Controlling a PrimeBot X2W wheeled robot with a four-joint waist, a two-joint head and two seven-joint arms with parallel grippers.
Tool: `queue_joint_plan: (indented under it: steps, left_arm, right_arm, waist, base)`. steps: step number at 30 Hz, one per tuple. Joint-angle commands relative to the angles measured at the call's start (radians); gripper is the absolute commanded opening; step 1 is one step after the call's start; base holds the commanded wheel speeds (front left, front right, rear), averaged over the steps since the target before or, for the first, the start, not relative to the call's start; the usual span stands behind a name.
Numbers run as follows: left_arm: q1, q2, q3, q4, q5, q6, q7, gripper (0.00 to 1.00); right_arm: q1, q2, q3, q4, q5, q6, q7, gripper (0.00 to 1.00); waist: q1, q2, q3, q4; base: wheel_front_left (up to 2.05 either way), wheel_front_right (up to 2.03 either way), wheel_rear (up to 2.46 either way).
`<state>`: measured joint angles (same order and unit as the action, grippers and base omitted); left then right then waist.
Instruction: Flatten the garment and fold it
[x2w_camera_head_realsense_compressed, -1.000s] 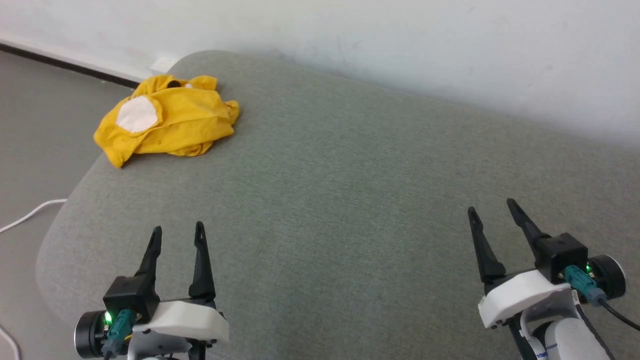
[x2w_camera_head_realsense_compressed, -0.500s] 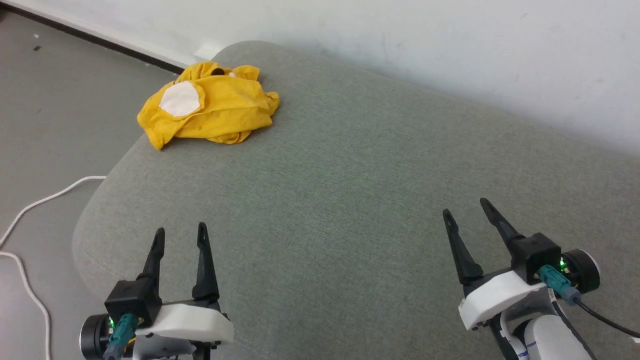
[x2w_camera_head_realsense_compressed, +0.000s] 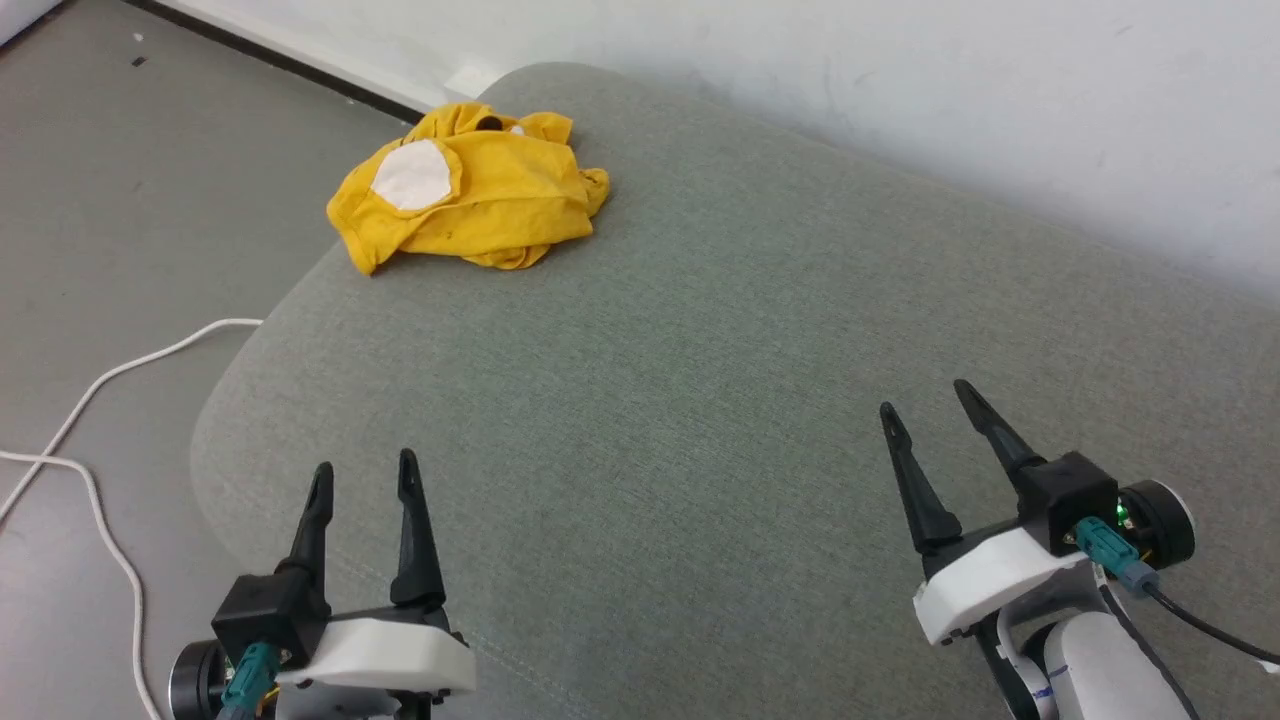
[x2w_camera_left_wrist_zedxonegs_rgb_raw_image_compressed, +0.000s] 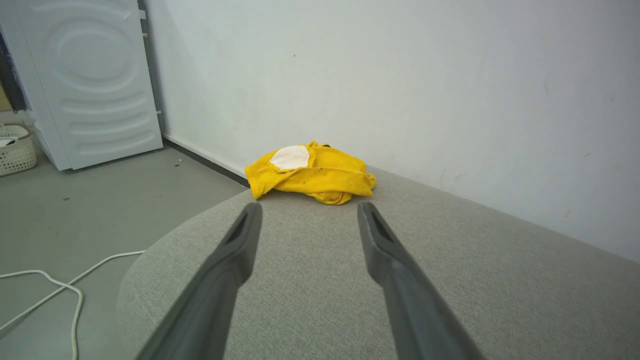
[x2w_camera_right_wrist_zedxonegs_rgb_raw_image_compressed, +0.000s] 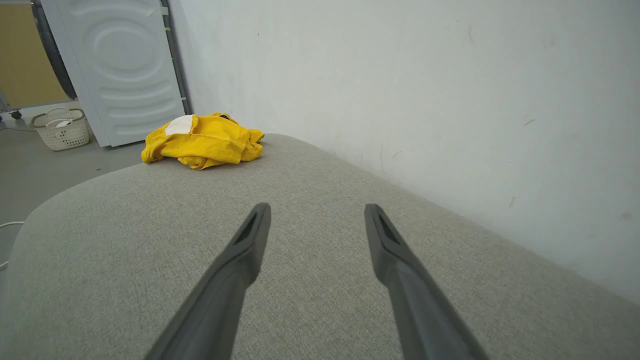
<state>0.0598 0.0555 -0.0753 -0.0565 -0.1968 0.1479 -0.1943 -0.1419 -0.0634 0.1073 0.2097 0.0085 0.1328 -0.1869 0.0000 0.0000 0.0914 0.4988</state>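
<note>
Because the garment (x2w_camera_head_realsense_compressed: 470, 190) lies crumpled in a heap, I can make out one white patch (x2w_camera_head_realsense_compressed: 412, 175) on its upper side and a small dark mark at its far edge, while sleeves and hem are lost in the folds. It sits on the rounded corner of the grey upholstered surface (x2w_camera_head_realsense_compressed: 700, 330), close to the wall (x2w_camera_head_realsense_compressed: 900, 90). Well short of the garment, my left gripper (x2w_camera_head_realsense_compressed: 364, 462) and right gripper (x2w_camera_head_realsense_compressed: 924, 398) hover above the fabric, jaws apart and empty. Beside the grey surface a white cable (x2w_camera_head_realsense_compressed: 100, 380) trails over the floor (x2w_camera_head_realsense_compressed: 120, 200), cut off at the edge of view.
</note>
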Motion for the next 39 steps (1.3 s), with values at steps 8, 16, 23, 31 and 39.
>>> queue_joint_plan:
  steps: [8,16,23,31,39]
  left_arm:
    - [0.019,-0.004,-0.013,-0.015,-0.027,0.024,-0.023,1.00]
    - [0.027,-0.005,-0.007,-0.015,-0.048,0.023,-0.039,1.00]
    - [0.021,-0.005,-0.012,-0.007,-0.067,0.031,-0.054,1.00]
    - [0.026,-0.005,-0.014,-0.010,-0.081,0.041,-0.067,1.00]
    - [0.023,-0.005,-0.009,-0.005,-0.080,0.034,-0.067,1.00]
  right_arm:
    - [-0.033,-0.007,0.006,0.016,0.005,-0.002,-0.022,1.00]
    - [-0.041,-0.006,0.008,0.024,0.004,-0.002,-0.034,1.00]
    - [-0.052,-0.006,0.011,0.032,0.002,-0.002,-0.044,1.00]
    - [-0.066,-0.014,0.020,0.041,0.002,-0.002,-0.051,1.00]
    - [-0.065,-0.011,0.019,0.036,0.000,-0.002,-0.050,1.00]
  waist:
    - [0.0000,0.0000,0.010,0.043]
    - [0.0000,0.0000,0.016,0.080]
    - [0.0000,0.0000,0.029,0.114]
    - [0.0000,0.0000,0.036,0.138]
    - [0.0000,0.0000,0.028,0.131]
  base:
    - [0.00,0.00,0.00]
    - [0.00,0.00,0.00]
    - [0.00,0.00,0.00]
    - [0.00,0.00,0.00]
    - [0.00,0.00,0.00]
